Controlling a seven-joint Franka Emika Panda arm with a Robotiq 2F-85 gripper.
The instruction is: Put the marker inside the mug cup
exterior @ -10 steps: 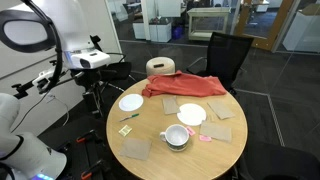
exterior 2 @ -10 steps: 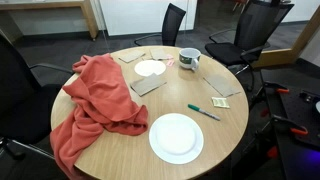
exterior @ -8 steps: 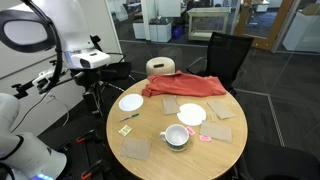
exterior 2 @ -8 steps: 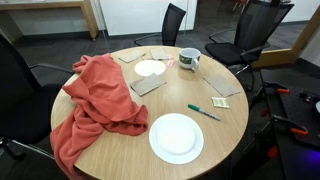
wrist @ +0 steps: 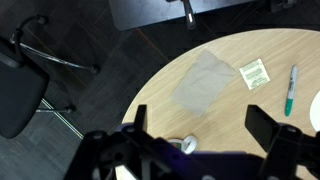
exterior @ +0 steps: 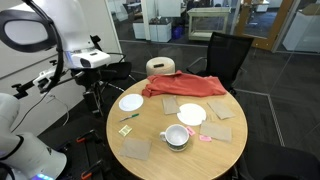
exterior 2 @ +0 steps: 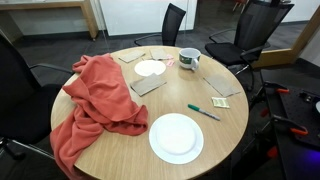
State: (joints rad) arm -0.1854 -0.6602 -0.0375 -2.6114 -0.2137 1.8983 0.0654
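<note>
Your gripper (wrist: 200, 120) stands wide open, holding nothing. The marker (wrist: 291, 90) lies flat on the table (wrist: 250, 45), well apart from the mug (exterior 2: 189, 59).

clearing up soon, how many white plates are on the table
2. One plate lies at the table's edge near the marker; the other plate lies across the table beside the cup. The red cloth could hide more.
</note>
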